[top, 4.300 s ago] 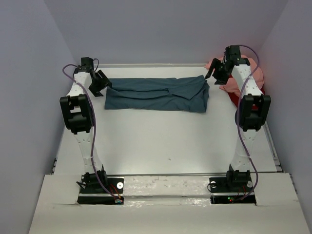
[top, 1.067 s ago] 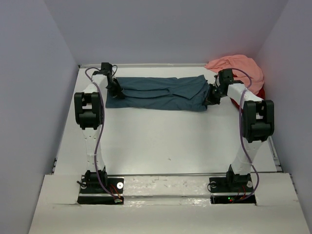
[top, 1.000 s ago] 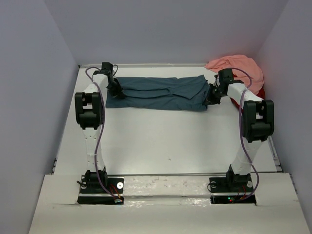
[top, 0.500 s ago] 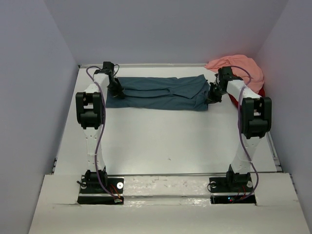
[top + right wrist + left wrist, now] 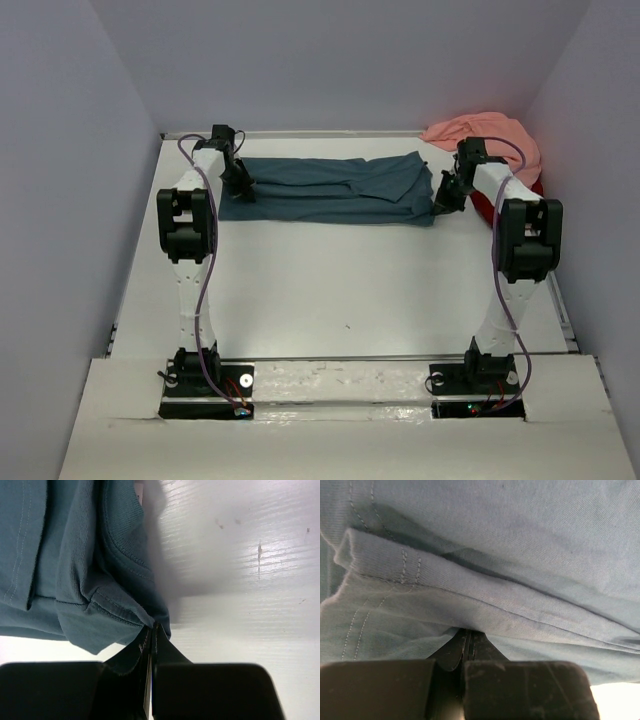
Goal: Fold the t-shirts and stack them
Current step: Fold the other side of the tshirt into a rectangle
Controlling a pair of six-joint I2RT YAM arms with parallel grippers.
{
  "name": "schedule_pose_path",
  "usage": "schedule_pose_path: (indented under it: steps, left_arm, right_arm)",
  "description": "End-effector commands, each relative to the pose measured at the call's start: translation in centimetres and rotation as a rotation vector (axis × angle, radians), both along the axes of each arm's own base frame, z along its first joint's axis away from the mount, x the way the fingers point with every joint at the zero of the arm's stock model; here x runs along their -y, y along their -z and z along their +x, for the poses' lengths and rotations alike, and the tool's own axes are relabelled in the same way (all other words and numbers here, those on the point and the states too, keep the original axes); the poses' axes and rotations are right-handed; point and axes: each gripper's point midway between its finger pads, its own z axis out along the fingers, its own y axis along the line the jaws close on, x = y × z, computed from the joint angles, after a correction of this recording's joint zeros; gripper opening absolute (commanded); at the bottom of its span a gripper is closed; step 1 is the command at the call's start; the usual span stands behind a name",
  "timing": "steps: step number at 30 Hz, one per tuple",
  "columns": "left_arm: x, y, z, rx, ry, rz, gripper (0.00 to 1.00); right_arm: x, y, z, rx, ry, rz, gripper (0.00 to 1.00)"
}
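**Both grippers clamped on the ends of the teal shirt**

We have the left gripper [image 5: 241,186] at one end of the teal shirt [image 5: 330,190] and the right gripper [image 5: 447,196] at the other. The shirt stretches as a long folded band between them, at the far part of the table [image 5: 330,300].

In the left wrist view our jaws are closed, the two fingers [image 5: 451,652] meeting with no gap. Cloth is nipped at their tips. From there the shirt fans out ahead of the fingers and fills the view. A stitched hem fold runs across just beyond the tips.

In the right wrist view the jaws are likewise closed. They pinch a corner of the shirt where a ribbed, stitched edge comes down to the tips. The shirt lies ahead of the tips and to the left in that view. Bare table lies ahead and to the right.

From above, the shirt looks a little raised at the right gripper, with a shadow under its edge. We cannot tell whether it clears the table at the left one.

The pink shirt [image 5: 487,133] is heaped just beyond the right gripper, in the far right corner. A strip of the red shirt [image 5: 538,188] shows under it, outside the right arm. Neither gripper touches these two.
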Motion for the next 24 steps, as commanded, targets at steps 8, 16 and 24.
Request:
schedule_pose_path:
  steps: [8, 16, 24]
  left_arm:
    - [-2.0, 2.3, -0.8, -0.061, -0.003, 0.095, 0.0]
    - [-1.8, 2.3, -0.6, -0.056, -0.006, 0.084, 0.0]
    - [-1.7, 2.2, -0.4, -0.056, -0.006, 0.08, 0.0]
  right_arm:
    - [2.1, -0.3, 1.2, 0.006, 0.021, -0.026, 0.53]
    - [0.8, -1.0, 0.1, 0.011, 0.01, 0.045, 0.7]
    - [-0.7, -3.2, -2.0, 0.057, 0.009, 0.098, 0.64]
